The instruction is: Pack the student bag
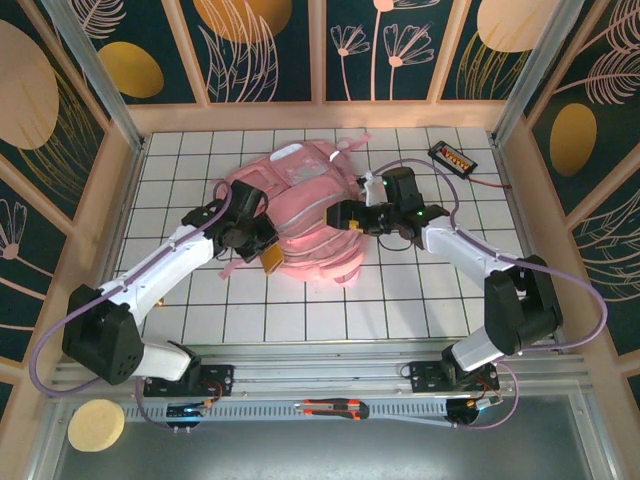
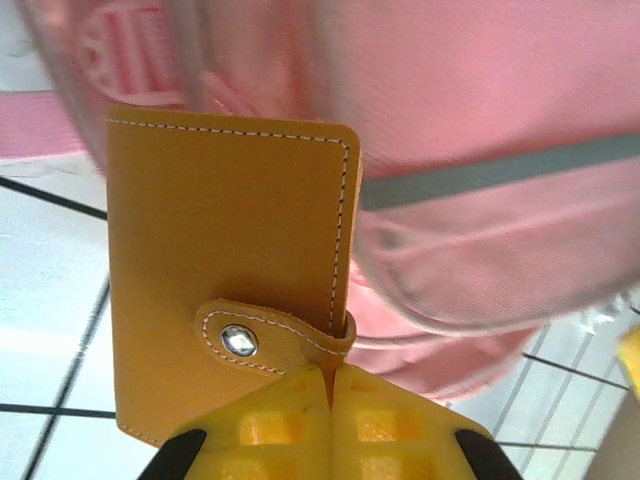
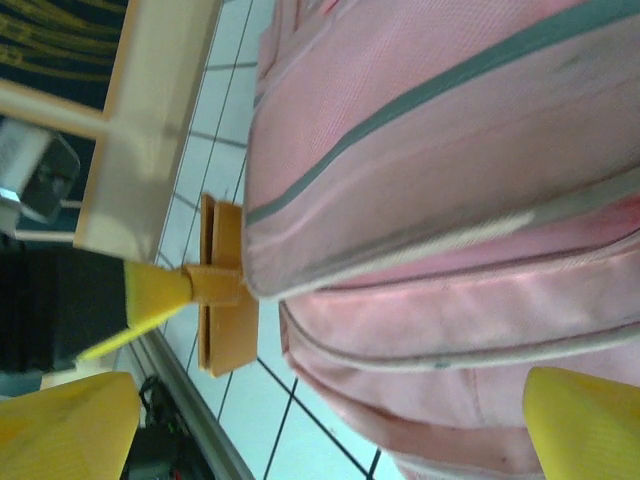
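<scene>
Pink student bag (image 1: 300,205) lies mid-counter (image 1: 300,312) | left gripper (image 2: 328,398) jaws pinching tan leather wallet (image 2: 225,270) at bag's near-left edge | right gripper (image 1: 347,215) jaws spread beside bag's right side

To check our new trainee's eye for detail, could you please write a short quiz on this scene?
1. True or false: the left gripper is shut on the tan wallet.
2. The right gripper beside the pink backpack is: A open; B shut on a strap; C shut on the wallet.
3. Which tool lies on the slotted rail?
Key: 1 true; 2 A; 3 a utility knife.
</scene>
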Controlling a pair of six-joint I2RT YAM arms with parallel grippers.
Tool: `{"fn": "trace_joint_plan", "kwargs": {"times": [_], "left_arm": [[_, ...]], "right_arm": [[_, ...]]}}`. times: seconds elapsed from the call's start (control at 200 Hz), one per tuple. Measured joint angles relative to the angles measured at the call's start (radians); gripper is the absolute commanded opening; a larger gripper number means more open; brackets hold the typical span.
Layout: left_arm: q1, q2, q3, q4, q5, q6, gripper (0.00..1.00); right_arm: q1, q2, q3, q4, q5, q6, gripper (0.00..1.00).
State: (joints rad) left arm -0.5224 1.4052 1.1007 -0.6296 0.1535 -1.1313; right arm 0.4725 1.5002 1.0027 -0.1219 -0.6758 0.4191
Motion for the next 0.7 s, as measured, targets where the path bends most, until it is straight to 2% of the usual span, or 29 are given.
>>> {"fn": "trace_joint_plan", "kwargs": {"times": [0.315, 0.485, 0.701], "left_arm": [[-0.044, 0.082, 0.189, -0.002, 0.04, 0.012, 0.0], [-0.06, 0.094, 0.239, -0.002, 0.054, 0.029, 0.0], [-0.07, 0.111, 0.266, 0.002, 0.064, 0.048, 0.0]], "right_arm": [[0.185, -0.029, -0.077, 0.011, 0.018, -0.072, 0.87], [0.195, 0.029, -0.021, 0.038, 0.072, -0.073, 0.81], [0.197, 0.082, 0.034, 0.05, 0.13, -0.075, 0.68]]}}
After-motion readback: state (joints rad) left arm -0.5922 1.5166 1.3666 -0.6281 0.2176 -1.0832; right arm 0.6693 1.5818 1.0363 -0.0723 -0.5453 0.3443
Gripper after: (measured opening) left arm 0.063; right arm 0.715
